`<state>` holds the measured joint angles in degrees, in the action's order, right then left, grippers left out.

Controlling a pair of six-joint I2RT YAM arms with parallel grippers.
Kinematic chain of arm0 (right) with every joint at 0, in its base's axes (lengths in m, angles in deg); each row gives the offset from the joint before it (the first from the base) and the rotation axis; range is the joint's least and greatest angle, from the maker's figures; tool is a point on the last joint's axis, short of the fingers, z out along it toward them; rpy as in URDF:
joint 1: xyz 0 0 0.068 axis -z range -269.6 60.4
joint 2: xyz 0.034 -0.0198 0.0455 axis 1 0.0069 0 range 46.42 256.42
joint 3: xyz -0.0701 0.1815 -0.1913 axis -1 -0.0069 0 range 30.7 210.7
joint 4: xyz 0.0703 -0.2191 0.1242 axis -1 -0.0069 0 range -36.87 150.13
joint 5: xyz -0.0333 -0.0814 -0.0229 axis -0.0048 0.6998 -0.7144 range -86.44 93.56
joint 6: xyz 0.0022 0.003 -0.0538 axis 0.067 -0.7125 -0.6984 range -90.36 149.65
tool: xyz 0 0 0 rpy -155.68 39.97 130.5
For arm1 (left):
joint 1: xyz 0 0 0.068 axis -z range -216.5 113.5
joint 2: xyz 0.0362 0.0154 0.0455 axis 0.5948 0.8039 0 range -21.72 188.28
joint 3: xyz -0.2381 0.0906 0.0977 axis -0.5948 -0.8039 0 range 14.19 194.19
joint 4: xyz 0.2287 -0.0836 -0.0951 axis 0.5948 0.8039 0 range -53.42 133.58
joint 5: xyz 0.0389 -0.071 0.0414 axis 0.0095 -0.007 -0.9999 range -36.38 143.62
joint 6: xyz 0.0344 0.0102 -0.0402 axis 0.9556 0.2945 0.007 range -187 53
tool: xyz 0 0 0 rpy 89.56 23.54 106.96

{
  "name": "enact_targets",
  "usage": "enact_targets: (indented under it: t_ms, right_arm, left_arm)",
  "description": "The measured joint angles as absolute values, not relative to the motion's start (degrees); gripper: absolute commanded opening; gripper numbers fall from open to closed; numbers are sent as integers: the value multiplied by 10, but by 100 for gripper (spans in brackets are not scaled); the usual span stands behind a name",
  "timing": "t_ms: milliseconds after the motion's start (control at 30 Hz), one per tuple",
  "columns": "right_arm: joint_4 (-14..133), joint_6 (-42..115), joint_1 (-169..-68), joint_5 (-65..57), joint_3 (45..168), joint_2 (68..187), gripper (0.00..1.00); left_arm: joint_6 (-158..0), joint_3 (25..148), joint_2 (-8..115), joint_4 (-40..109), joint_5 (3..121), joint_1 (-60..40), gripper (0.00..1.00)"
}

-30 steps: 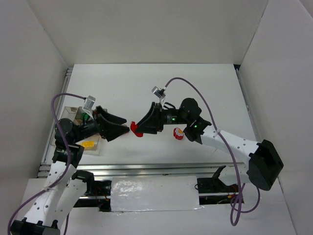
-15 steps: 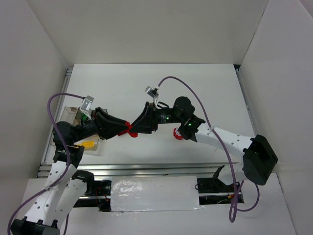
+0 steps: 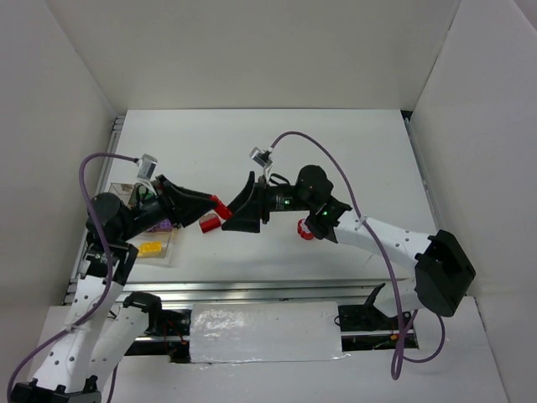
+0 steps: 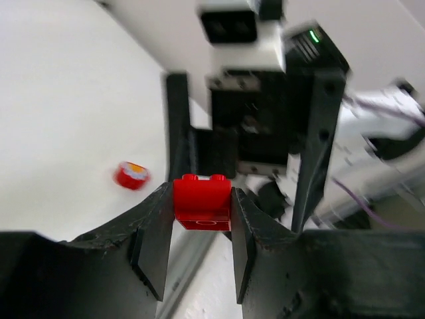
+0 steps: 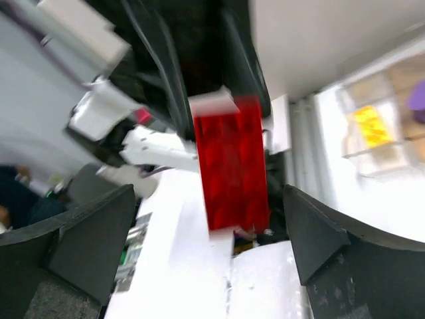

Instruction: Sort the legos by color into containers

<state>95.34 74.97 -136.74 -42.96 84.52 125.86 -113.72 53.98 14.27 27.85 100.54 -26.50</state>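
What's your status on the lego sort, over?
Left gripper shut on red brick. Right gripper open, facing it close. Round red piece loose on table.

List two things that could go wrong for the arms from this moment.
The left gripper pinches the red brick only at its fingertips, so it could slip on the way to the containers. The right gripper, open, sits very close, so the two might collide as the left one moves off.

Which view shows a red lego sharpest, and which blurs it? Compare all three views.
Left wrist: the red brick is crisp in the left gripper, background soft. Right wrist: a red lego is smeared, everything blurred. Top external: evenly lit and sharp.
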Motion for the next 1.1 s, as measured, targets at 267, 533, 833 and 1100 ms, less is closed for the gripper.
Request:
enact_targets:
  t_ms: [267,533,833,1100]
  right_arm:
    - [826,697,-1275,-291,749,1162,100]
    - [754,630,-1271,-212,736,1072,100]
    - [746,611,-1264,-237,701,1082,100]
    - [746,600,-1263,-263,701,1082,100]
  left_arm:
    - [-1050,776,289,646,502,-268,0]
    - [-1057,882,569,841,119,-331,0]
    - [-1149,1022,786,987,-87,-400,0]
    - [-1229,1058,886,1054,-123,-419,4]
